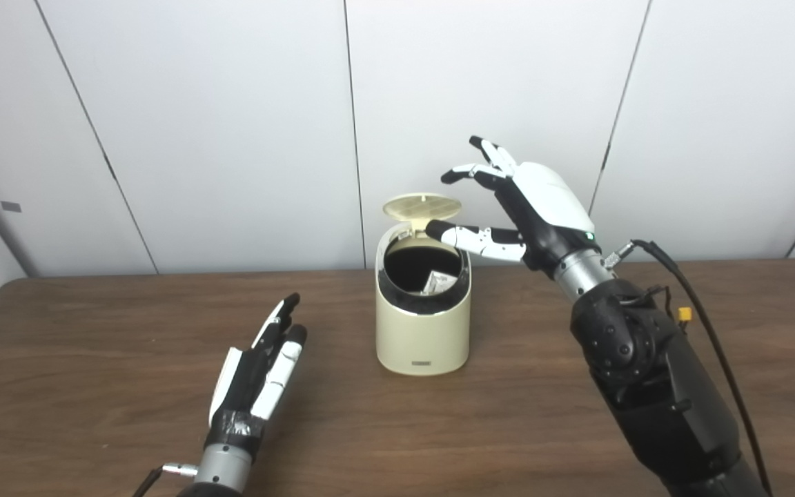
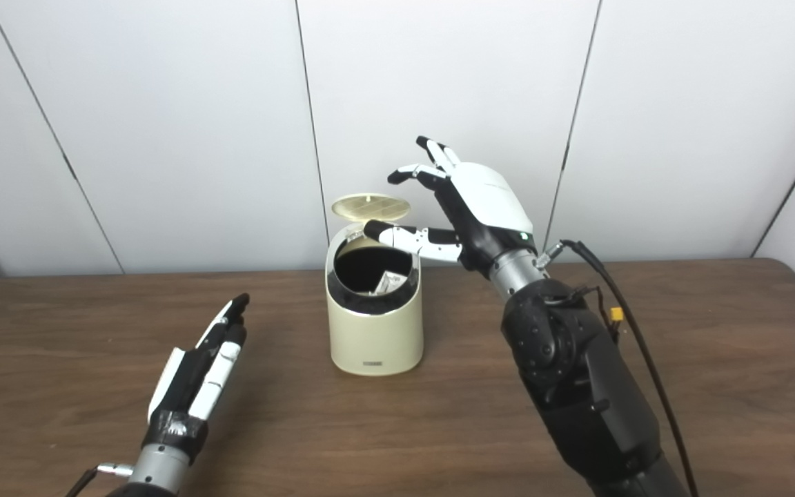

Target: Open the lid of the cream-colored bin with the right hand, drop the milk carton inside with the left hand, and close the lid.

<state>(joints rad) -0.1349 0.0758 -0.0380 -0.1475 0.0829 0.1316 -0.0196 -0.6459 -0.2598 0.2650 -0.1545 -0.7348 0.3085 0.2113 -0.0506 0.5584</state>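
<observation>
Cream-coloured plastic bin (image 1: pixel 423 324) stood at the centre of the wooden counter (image 1: pixel 94 386), lid (image 1: pixel 421 206) tipped up on its hinge at the 12 o'clock side of the rim. Left eye view: the right robot hand (image 1: pixel 518 200) hung at about 2 o'clock of the bin mouth, fingers spread and holding nothing; thumb tip lay at the back rim just under the raised lid, contact not certain. A pale corner of the milk carton (image 1: pixel 439 281) showed inside the dark opening, toward 4 o'clock of the mouth. The left robot hand (image 1: pixel 259 376) lay low over the counter at 8 o'clock of the bin, well apart from it, fingers straight and empty.

Right eye view: same layout. Carton (image 2: pixel 390 281) sat inside the bin, lid (image 2: pixel 370 206) upright, right robot hand (image 2: pixel 466 200) open beside it, left robot hand (image 2: pixel 197 373) open and idle.

Judgement: drop appeared done; only closing remained. Lid looked thin, light, rigid plastic, probably sprung or free on its hinge, so a light push on its top edge from behind, downward toward 6 o'clock, should suffice. The bin looked light and smooth-sided and could slide or tip under a hard press.
</observation>
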